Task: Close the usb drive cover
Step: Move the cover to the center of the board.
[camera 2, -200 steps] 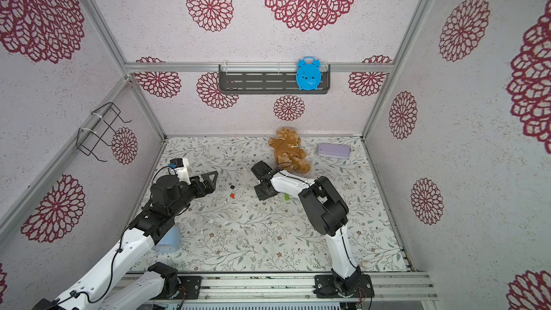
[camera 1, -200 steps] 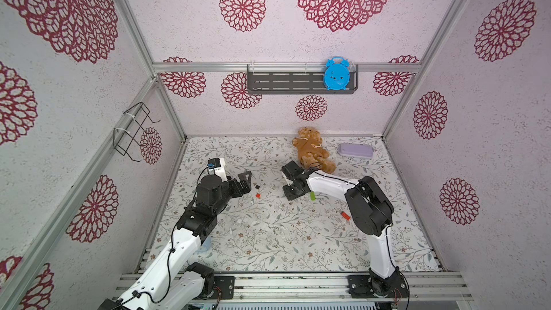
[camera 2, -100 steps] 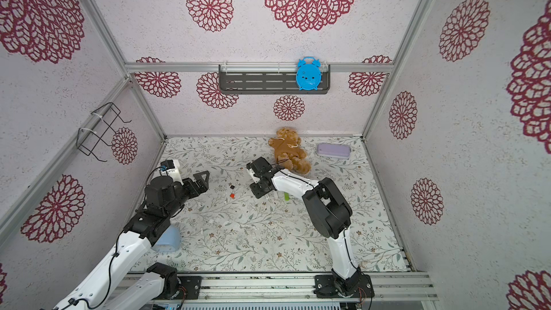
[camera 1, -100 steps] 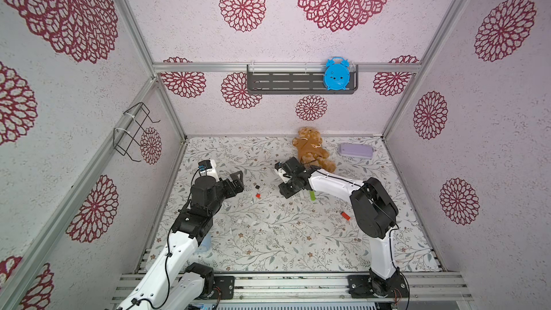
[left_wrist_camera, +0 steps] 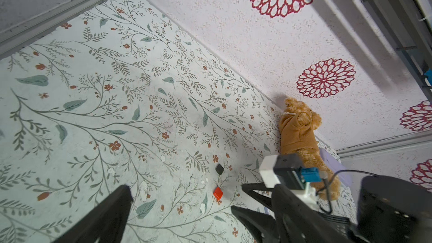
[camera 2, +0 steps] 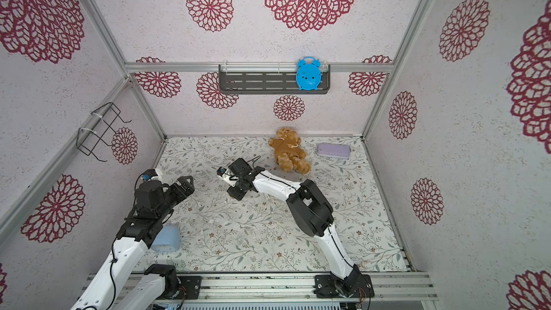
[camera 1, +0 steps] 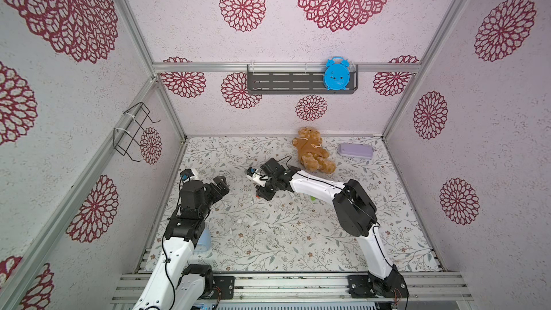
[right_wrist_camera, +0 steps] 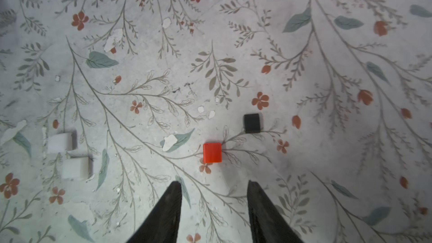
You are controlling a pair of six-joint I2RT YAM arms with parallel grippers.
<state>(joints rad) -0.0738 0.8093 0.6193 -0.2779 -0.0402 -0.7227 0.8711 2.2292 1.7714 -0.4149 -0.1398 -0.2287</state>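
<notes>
Two small usb parts lie close together on the floral tabletop [camera 1: 298, 234]: a red piece [right_wrist_camera: 212, 152] and a black piece [right_wrist_camera: 252, 123]. They are apart and not joined, and I cannot tell which is the drive and which the cover. The right pincer [right_wrist_camera: 213, 182] hangs over them near the tabletop's middle, its jaws partly apart and empty, with the red piece just beyond its tips. The left pincer [camera 1: 222, 185] hovers to the left, spread wide and holding nothing. A teddy bear [camera 1: 313, 153] and a purple case [camera 1: 355, 150] lie along the far edge, right of centre.
</notes>
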